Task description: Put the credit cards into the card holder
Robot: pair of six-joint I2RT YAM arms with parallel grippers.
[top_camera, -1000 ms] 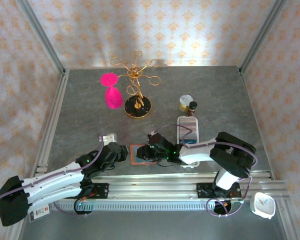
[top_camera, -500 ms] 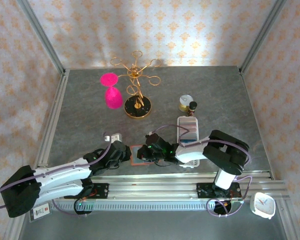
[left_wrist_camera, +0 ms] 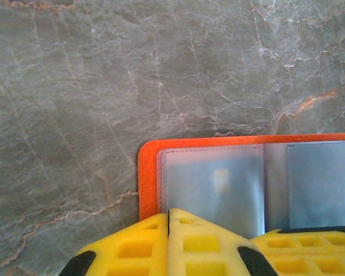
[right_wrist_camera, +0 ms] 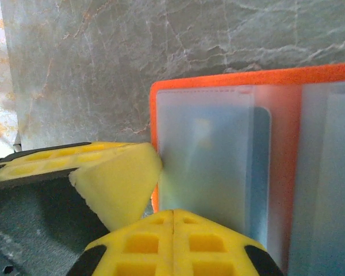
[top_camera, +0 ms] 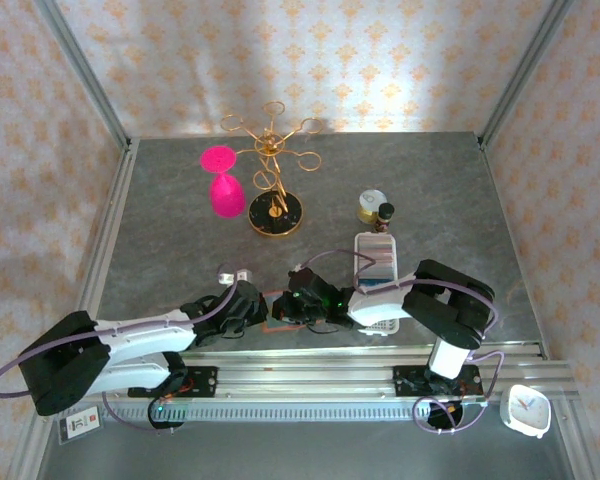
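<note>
- The card holder (left_wrist_camera: pixel 149 178) lies open and flat on the grey stone-patterned table (left_wrist_camera: pixel 75 86), close to the near edge and between the two arms. Its orange-red cover frames frosted grey-blue pockets.
- In the right wrist view, a teal-blue card (right_wrist_camera: pixel 260 172) shows through the frosted pocket on the holder's left half.
- The left gripper (left_wrist_camera: pixel 168 221) has its yellow pads pressed together with no gap and nothing between them. They sit over the holder's left edge.
- The right gripper (right_wrist_camera: pixel 172 224) is likewise fully closed and empty, its tips low over the same pocket. One of the left gripper's fingers (right_wrist_camera: pixel 118 178) lies just beside it, touching the holder's left edge.
- More credit cards (top_camera: pixel 378 263), pale and blue, stand in a long white slotted tray (top_camera: pixel 363 243) to the right of the holder, partly under the right arm.
- Further back stand a small jar (top_camera: pixel 372 207), a gold wire stand (top_camera: pixel 273 170) on a dark round base and a pink glass (top_camera: pixel 225 192).
- A white clock (top_camera: pixel 526 411) sits off the table's near right corner.
</note>
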